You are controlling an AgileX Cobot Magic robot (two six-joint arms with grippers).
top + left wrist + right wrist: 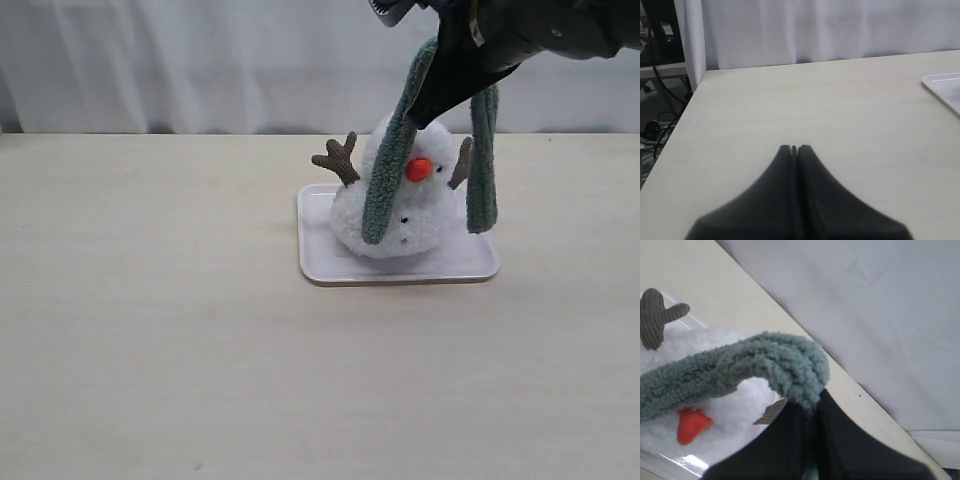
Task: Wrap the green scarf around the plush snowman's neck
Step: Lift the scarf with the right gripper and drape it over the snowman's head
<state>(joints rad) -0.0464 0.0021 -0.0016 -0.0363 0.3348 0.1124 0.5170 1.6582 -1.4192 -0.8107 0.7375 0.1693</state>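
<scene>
The green scarf (384, 190) hangs folded over the tips of my right fingers (452, 72), held up above the plush snowman (425, 215) and not around its neck. It is a long strip of dull grey-green fabric, ribbed and fuzzy. One strand falls down across the snowman's front, just left of the orange nose (418, 169). The other hangs free on the right, beside the right twig arm (461, 163), and ends in a rounded tip level with the body. I cannot tell whether the front strand touches the fur.

The snowman is fluffy white, round, with brown corded twig arms and small black buttons. It stands on a glossy white rectangular tray (330, 265) on the pale wood-grain bench (150, 340). The neck itself is hidden behind the scarf and my arm.

In the right wrist view the black fingers (790, 440) are closed tight on the scarf's fold (785, 365), with pile bulging over their tips. My left fingers (780, 190) are pressed together with nothing between them, well above bare bench, well to the left of the tray.
</scene>
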